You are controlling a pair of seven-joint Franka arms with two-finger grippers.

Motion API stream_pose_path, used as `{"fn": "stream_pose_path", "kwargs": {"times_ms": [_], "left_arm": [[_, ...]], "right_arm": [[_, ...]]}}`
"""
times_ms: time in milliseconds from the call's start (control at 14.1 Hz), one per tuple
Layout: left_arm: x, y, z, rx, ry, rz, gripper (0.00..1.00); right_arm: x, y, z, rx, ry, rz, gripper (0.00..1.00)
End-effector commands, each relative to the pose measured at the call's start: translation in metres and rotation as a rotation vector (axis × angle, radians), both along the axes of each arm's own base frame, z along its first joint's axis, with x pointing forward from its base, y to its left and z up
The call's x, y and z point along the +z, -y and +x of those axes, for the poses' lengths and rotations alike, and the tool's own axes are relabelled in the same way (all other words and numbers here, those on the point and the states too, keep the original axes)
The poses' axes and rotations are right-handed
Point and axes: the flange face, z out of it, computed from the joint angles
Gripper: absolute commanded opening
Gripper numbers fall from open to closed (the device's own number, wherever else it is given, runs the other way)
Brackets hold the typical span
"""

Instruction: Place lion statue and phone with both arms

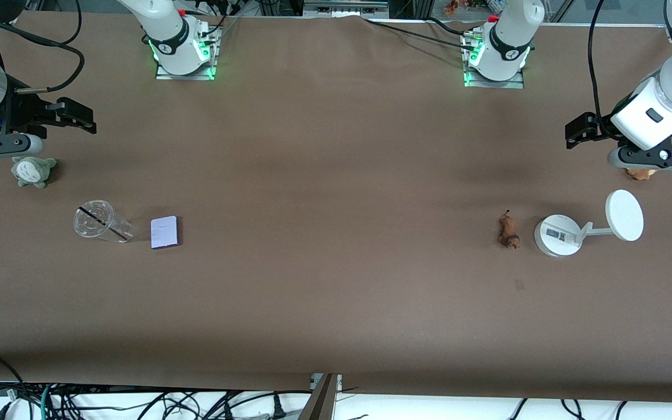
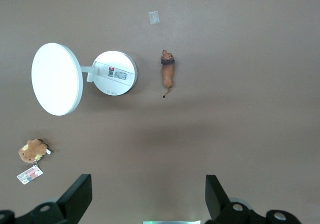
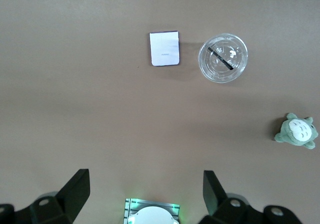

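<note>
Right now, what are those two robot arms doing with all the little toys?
Nothing is being held yet. The left gripper hangs open above its end of the table, where the lion statue lies beside a white stand. The right gripper hangs open over the right arm's end, where the phone lies flat beside a clear cup. A grey-green plush and a brown plush sit untouched.

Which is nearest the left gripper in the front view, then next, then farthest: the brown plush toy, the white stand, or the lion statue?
1. Brown plush toy: directly under the left gripper.
2. White stand: nearer the front camera.
3. Lion statue: beside the stand's base, toward the right arm's end.
</note>
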Motion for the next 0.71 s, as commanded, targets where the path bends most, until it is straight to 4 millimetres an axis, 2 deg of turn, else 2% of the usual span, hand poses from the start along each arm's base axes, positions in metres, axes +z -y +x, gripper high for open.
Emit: {"fn": "stream_pose_path", "kwargs": {"times_ms": [0, 640], "left_arm": [[0.005, 0.0017, 0.0001, -0.014, -0.006, -0.013, 1.0], [0.0049, 0.0012, -0.0001, -0.005, -0.007, -0.015, 1.0]], "right_arm": [[0.0049, 0.0001, 0.0069, -0.004, -0.011, -0.013, 1.0], [0.0017, 0.0004, 0.01, -0.004, -0.016, -0.01, 1.0]]}}
